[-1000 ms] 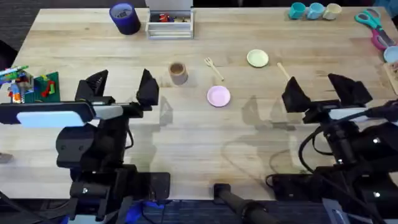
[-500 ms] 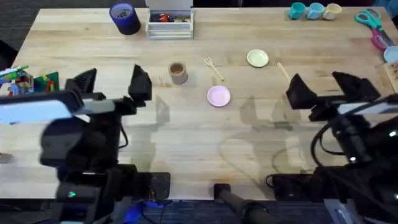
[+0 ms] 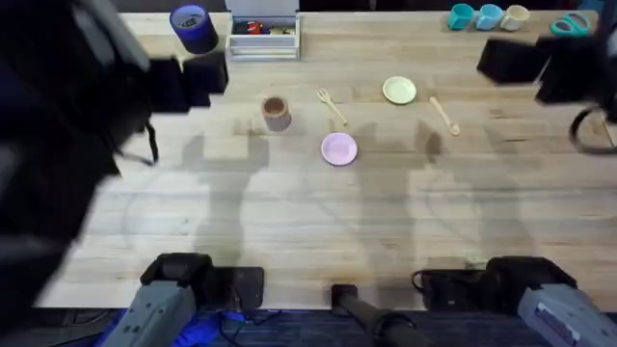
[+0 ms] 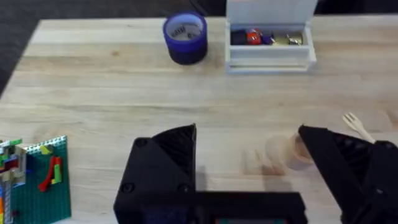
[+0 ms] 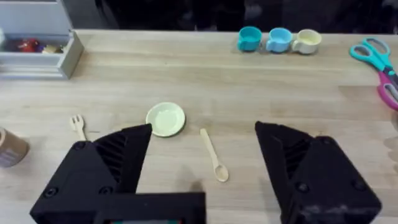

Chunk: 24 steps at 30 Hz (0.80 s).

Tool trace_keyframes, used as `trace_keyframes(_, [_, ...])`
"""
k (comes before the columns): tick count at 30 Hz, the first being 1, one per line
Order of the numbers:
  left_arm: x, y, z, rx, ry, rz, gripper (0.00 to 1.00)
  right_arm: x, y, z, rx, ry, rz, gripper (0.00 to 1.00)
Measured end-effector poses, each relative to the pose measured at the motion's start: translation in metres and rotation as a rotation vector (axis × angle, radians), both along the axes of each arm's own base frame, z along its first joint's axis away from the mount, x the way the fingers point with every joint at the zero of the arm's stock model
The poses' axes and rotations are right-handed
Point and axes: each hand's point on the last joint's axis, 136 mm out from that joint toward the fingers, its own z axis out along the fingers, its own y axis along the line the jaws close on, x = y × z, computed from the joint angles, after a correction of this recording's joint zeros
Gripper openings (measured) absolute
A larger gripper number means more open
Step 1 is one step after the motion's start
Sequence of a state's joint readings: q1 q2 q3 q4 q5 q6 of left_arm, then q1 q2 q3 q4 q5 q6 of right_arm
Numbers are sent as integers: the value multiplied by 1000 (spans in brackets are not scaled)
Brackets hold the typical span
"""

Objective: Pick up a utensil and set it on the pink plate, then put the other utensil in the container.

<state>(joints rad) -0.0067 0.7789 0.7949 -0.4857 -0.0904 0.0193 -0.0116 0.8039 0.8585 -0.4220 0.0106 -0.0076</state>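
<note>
The wooden fork (image 3: pixel 333 106) lies between the brown cup container (image 3: pixel 276 113) and the yellow-green plate, just beyond the pink plate (image 3: pixel 338 148). The wooden spoon (image 3: pixel 444 114) lies right of that yellow-green plate. My left gripper (image 3: pixel 183 82) hangs high and blurred over the far left of the table. The left wrist view shows this gripper (image 4: pixel 247 129) open, with the container (image 4: pixel 286 152) and fork (image 4: pixel 356 124) below it. My right gripper (image 3: pixel 540 63) hovers at the far right. It (image 5: pixel 203 127) is open above the spoon (image 5: pixel 214 155), with the fork (image 5: pixel 78 124) off to one side.
A yellow-green plate (image 3: pixel 399 91) sits by the fork. A blue cup (image 3: pixel 193 27) and a white tray (image 3: pixel 263 39) stand at the back. Three small cups (image 3: pixel 487 16) and scissors (image 3: pixel 574 24) are at the back right. A Lego plate (image 4: pixel 31 171) lies at the left.
Both arms have risen and swung forward from the near side toward the table's far part. The spoon, partly covered by the right gripper before, now shows in full. Nothing was grasped.
</note>
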Motion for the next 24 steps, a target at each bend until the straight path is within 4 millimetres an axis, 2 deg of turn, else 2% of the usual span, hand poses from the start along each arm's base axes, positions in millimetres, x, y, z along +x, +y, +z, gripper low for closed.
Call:
trace_keyframes(4, [17,-10,8,-27,120,-48,993,15,3,15,12,112,18,995])
trace_keyframes(7, [24,-17,9,-51,197,-84,993,20,8,17,27,189,41,996])
trace_keyframes(11, [26,-25,0,-82,290,-120,993,18,12,7,44,287,59,996])
trace_keyframes(16, [18,-30,-20,-109,389,-135,993,5,14,-12,55,388,66,996])
trace_keyframes(24, [12,-31,-25,-117,422,-133,993,-1,21,-16,81,416,98,996])
